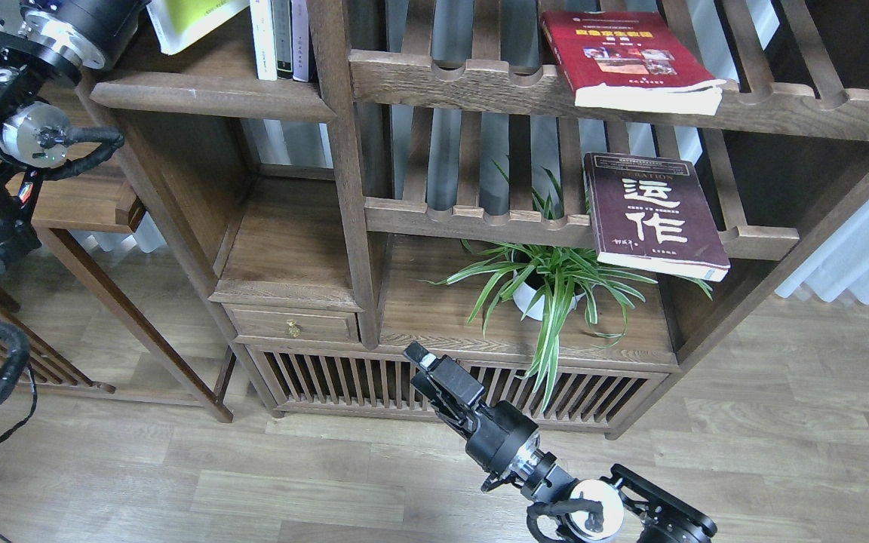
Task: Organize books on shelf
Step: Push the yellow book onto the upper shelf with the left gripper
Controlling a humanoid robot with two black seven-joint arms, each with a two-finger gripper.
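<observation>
A yellow-green and white book [193,19] hangs tilted over the plank shelf [208,94] at the top left, cut off by the top edge. My left arm's wrist [76,26] is just left of it; its gripper is out of view. A red book [623,56] lies flat on the upper slatted rack. A dark maroon book [653,215] with white characters lies flat on the lower slatted rack. My right gripper [421,358] hangs low in front of the cabinet base, holding nothing; its fingers cannot be told apart.
Thin upright books [280,38] stand at the right end of the plank shelf. A potted spider plant [548,283] sits under the maroon book. A small drawer [295,326] and a side table [80,204] are at the left.
</observation>
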